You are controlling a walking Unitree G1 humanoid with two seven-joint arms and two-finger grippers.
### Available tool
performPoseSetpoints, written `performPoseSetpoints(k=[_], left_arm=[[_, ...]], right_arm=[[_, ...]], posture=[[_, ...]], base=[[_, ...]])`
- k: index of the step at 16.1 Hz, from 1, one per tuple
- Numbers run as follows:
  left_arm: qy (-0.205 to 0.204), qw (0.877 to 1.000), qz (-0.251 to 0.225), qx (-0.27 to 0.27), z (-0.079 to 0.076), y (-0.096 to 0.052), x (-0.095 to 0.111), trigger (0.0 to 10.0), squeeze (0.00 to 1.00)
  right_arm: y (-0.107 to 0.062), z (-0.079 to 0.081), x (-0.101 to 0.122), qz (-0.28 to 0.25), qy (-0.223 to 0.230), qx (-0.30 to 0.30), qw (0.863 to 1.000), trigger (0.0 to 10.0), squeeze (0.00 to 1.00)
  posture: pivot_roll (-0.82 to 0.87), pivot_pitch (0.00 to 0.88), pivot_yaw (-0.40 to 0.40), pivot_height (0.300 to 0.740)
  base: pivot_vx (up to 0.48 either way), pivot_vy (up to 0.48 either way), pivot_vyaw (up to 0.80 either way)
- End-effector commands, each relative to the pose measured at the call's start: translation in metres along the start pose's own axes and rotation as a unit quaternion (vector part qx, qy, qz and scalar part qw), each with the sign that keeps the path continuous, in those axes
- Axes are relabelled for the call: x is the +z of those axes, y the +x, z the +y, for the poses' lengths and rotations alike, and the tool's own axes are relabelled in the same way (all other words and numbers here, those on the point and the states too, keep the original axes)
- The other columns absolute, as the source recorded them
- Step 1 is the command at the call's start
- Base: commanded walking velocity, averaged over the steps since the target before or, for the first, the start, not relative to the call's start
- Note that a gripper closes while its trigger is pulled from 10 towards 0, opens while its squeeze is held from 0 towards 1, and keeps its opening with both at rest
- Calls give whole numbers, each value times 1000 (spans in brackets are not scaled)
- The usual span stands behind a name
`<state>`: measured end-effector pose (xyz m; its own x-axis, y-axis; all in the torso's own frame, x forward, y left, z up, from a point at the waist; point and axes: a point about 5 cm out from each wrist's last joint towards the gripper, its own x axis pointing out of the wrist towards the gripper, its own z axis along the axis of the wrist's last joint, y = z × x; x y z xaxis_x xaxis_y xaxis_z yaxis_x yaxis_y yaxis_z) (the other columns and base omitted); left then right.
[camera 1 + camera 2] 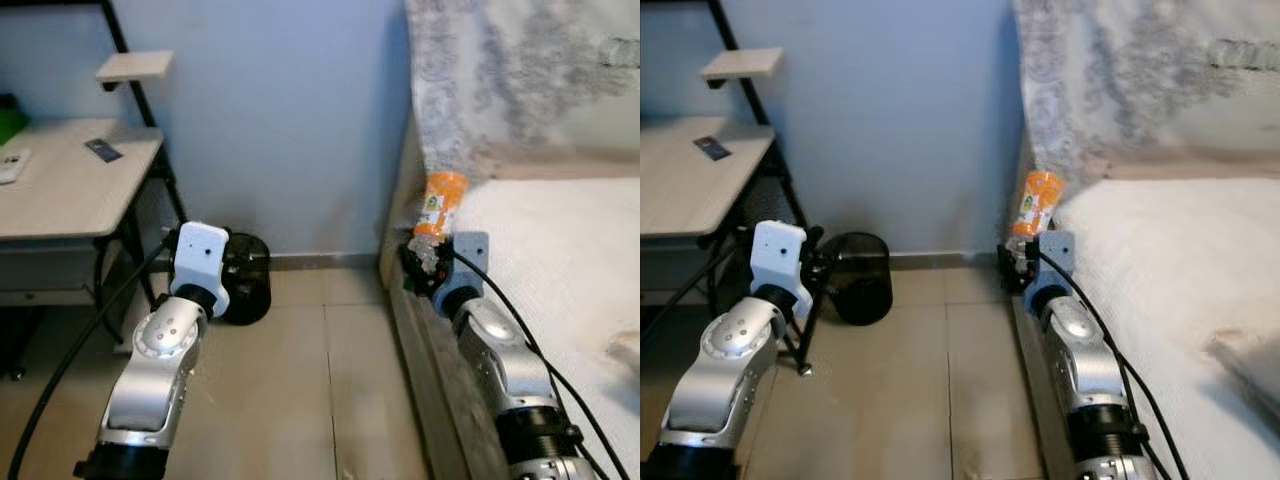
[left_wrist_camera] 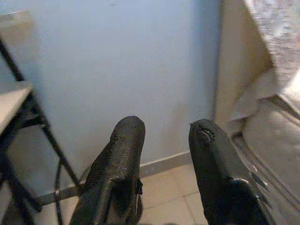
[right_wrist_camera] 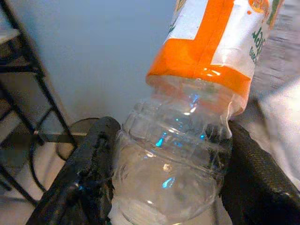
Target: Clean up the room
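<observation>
An empty clear plastic bottle [image 1: 440,208] with an orange and white label sticks up at the bed's far left corner. My right gripper [image 1: 428,262] is shut on its clear lower part [image 3: 173,159], one black finger [image 3: 89,164] on each side. A dark waste bin [image 1: 243,276] stands on the tiled floor against the blue wall. My left gripper [image 2: 161,140] is open and holds nothing; it points at the wall above the bin, left of the bed.
A light wooden desk [image 1: 60,185] on black legs stands at the left with small items on it. The white bed [image 1: 560,260] and its patterned cover [image 1: 500,70] take up the right. Beige floor tiles [image 1: 320,380] lie between the arms.
</observation>
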<state>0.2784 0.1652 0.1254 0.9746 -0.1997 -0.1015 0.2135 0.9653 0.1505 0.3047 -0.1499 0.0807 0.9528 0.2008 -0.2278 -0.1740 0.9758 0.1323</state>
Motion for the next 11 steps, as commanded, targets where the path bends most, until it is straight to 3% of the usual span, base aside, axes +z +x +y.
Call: performPoseSetpoints(k=[1, 11], left_arm=[[10, 1000, 2, 14, 9, -3, 1, 10000, 0], [11, 1000, 4, 9, 7, 0, 1, 10000, 0]], right_arm=[[5, 10, 5, -11, -5, 13, 1000, 10000, 0], [9, 5, 7, -18, -20, -3, 1000, 10000, 0]], posture=[[81, 0, 13, 740], [77, 0, 16, 740]], base=[[401, 0, 0], [398, 0, 0]])
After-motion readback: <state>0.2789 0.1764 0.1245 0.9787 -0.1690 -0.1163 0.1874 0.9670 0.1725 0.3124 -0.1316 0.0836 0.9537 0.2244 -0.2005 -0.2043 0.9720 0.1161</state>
